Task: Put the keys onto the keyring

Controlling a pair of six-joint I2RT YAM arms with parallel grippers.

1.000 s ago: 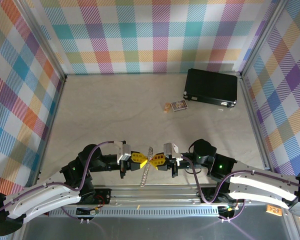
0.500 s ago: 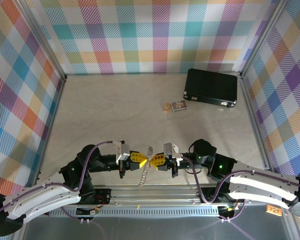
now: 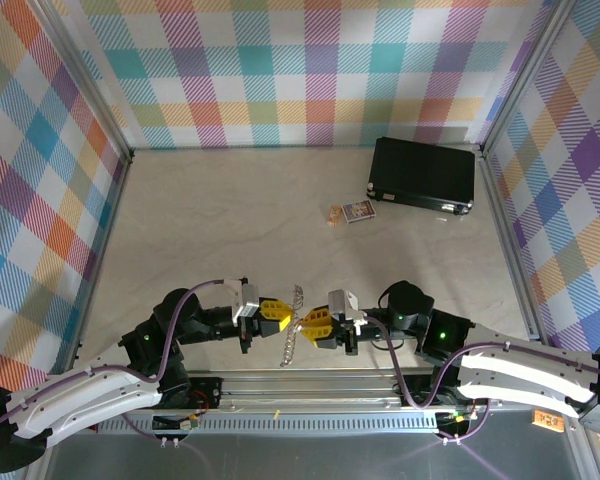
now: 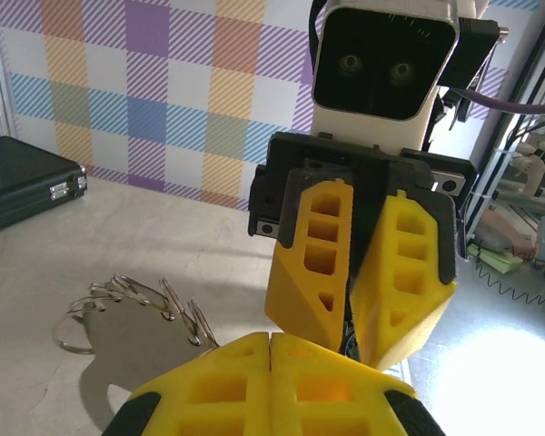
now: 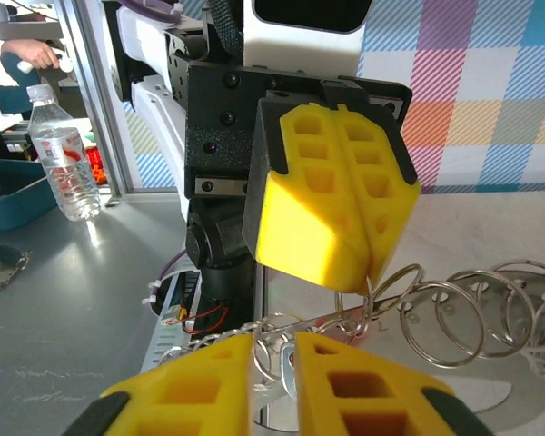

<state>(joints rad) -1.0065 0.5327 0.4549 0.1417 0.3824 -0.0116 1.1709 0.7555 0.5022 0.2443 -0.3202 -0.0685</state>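
Silver keyring (image 3: 290,348) dangles between the left gripper (image 3: 283,322) and right gripper (image 3: 306,327) in the top view. Left wrist view: the left gripper's jaws press together. Right wrist view: they pinch one loop, and the right gripper stands slightly parted.

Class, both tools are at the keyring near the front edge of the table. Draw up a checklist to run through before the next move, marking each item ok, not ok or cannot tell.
1. Is the left tool shut on the keyring: ok.
2. Is the right tool gripping the keyring: not ok, its fingers stand slightly apart.
3. Is the keyring lifted off the table: cannot tell.
4. Is the key threaded on the keyring: cannot tell.
5. Are the black case and the card well away from both tools: ok.
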